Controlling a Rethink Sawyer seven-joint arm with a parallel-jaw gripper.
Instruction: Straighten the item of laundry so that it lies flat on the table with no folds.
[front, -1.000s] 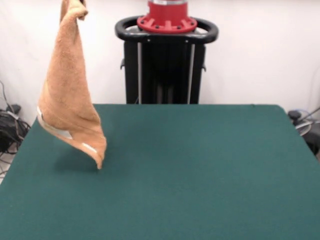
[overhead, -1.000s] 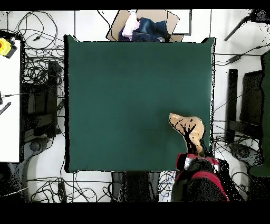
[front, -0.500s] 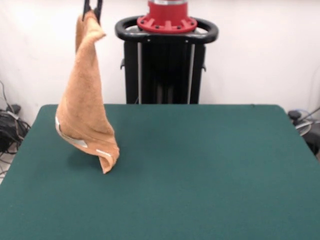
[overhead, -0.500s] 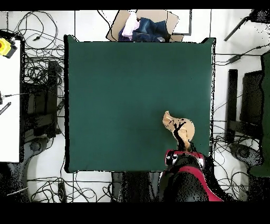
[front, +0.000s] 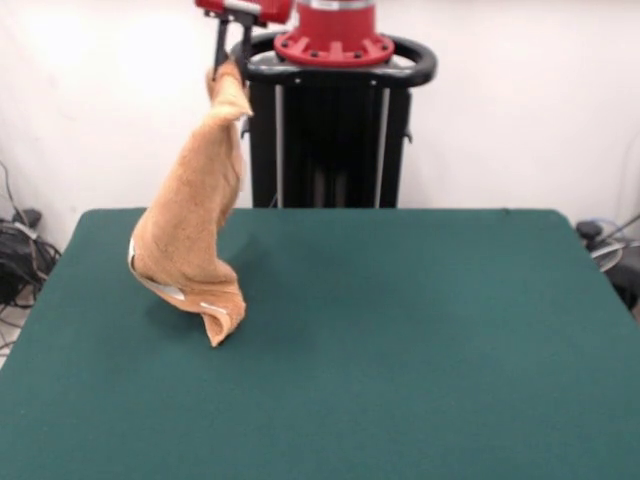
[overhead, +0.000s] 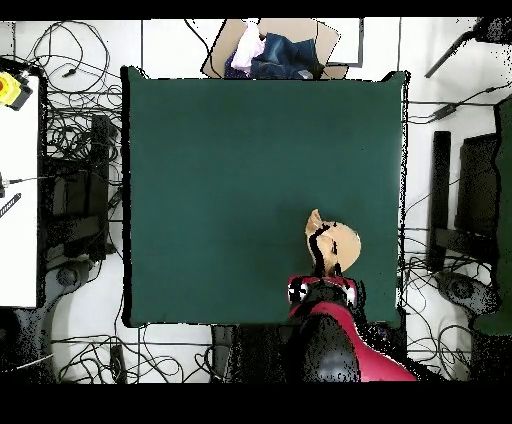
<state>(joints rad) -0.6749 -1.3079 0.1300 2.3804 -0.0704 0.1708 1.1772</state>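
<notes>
The gripper (front: 228, 62), closed on one upper corner of the towel (front: 190, 240), holds it well above the table (front: 420, 330) so that the cloth hangs down in a long drape. The lowest corner appears to touch the green surface near the table's left side in the front view, probably serving as an anchor from which the cloth can be drawn out flat. The overhead view shows the towel bunched just beyond the gripper's end, so it remains folded.
</notes>
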